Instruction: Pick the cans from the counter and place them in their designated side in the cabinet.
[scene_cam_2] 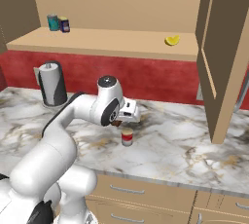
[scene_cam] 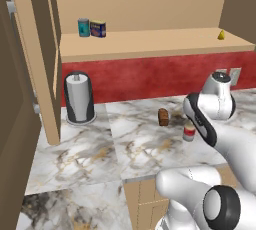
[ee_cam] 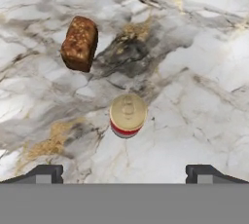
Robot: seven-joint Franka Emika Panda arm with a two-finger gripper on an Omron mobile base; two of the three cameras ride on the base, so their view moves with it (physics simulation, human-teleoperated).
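Observation:
The red can with a white band stands upright on the marble counter, also seen from both sides of the base. My gripper hangs just above it, pointing down, open, with nothing between its fingertips. The dark blue can with a yellow label stands at the left end of the cabinet shelf, right beside a teal can. The arm hides the gripper in the left base view.
A small brown block lies on the counter just beyond the red can. A paper towel holder stands at the back left. A yellow lemon wedge sits on the shelf's right part. Open cabinet doors flank the shelf.

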